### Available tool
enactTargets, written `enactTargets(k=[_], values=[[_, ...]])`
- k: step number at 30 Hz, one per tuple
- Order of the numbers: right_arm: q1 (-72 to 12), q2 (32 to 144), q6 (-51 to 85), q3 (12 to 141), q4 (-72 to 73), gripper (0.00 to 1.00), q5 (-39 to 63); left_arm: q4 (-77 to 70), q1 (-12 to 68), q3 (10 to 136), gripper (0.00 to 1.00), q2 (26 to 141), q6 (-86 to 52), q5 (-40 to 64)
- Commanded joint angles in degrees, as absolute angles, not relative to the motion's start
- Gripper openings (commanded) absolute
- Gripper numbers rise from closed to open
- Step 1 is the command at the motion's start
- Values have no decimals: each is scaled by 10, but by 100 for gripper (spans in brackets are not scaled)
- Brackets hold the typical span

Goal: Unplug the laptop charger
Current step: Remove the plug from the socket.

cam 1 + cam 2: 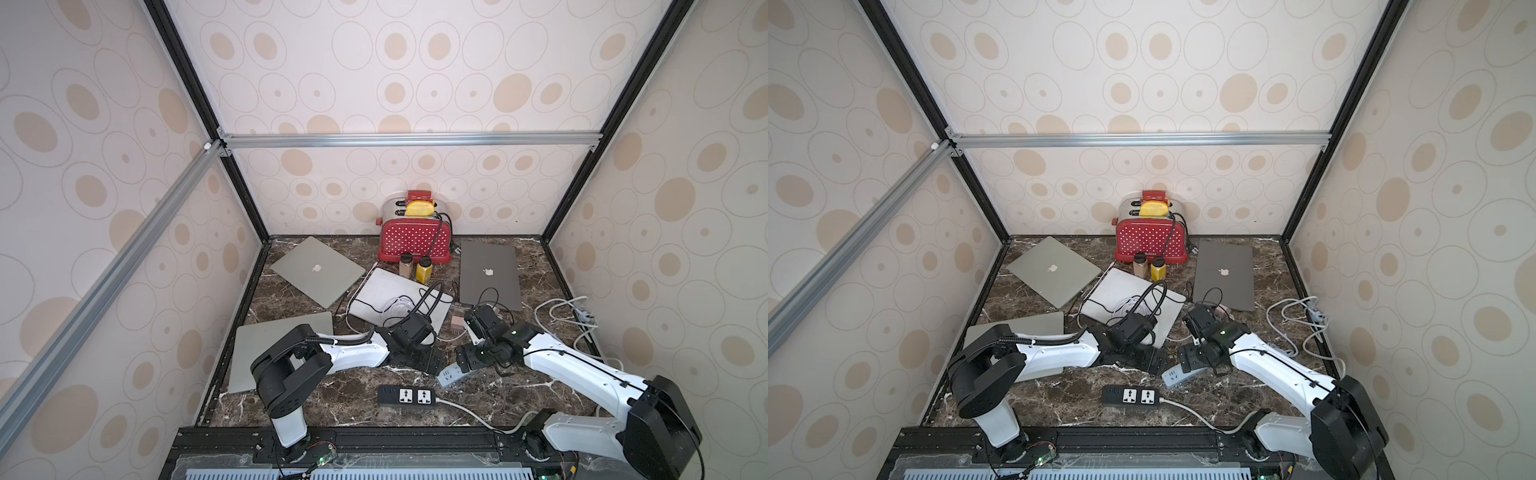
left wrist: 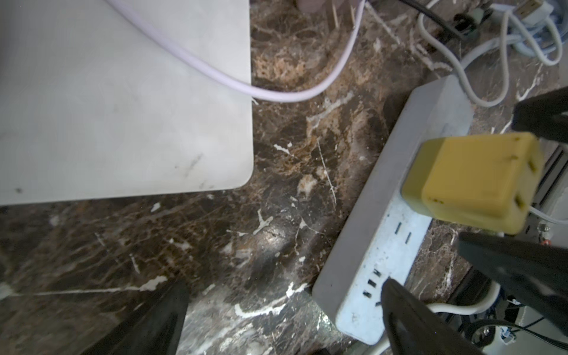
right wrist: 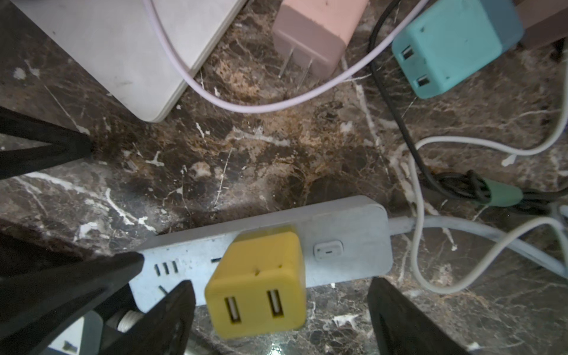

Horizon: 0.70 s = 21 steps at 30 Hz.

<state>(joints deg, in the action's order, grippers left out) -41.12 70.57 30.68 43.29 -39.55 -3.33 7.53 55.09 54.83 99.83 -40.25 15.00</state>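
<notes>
While the yellow charger [image 3: 256, 284] sits plugged into the grey power strip [image 3: 347, 242], the right gripper [image 3: 280, 284] hangs over it. Its jaws are spread wide, with one finger [image 3: 172, 316] on each side of the block. The right wrist view shows a gap on both sides, narrower on one. Nothing is clamped.

Charger position: on the strip's top face, beside the small switch toward the cord end. Both top views hide it under the right gripper.

The strip lies angled on the marble table [image 3: 246, 159], near-centre, between the two arms.

Left gripper [image 2: 282, 284]: jaws at full spread, holding nothing, low over the table just left of the strip. One fingertip [image 2: 396, 295] overlaps the strip's socket end; I cannot tell whether it touches. The other finger is over bare marble.

Surroundings:
- A white laptop [image 2: 123, 92], closed, lies just far-left of the strip. A lilac cable [image 2: 276, 95] runs off its lid onto the marble.
- A pink charger [image 3: 316, 33] lies on its side, prongs bare, far of the strip, with a teal charger [image 3: 451, 46] beside it.
- A black power strip [image 1: 405, 395] lies just near of the grey one, apart from it.
- A red toaster [image 1: 413, 245] stands at the far wall.
</notes>
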Motion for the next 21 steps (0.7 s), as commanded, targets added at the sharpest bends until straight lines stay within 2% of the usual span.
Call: enactTargets(k=[1,4,6,16,21], values=[[-415,723,300,426,-361,88,-36,119,554,523,99,1017,-421,156],[-417,737,289,427,-345,80,-30,125,554,525,99,1021,-425,160],[-420,737,284,425,-333,72,-25,127,554,524,99,1023,-429,162],[-435,747,277,411,-321,53,-26,135,554,523,99,1026,-444,192],[-437,737,277,409,-334,43,-40,189,557,524,99,1011,-421,168]])
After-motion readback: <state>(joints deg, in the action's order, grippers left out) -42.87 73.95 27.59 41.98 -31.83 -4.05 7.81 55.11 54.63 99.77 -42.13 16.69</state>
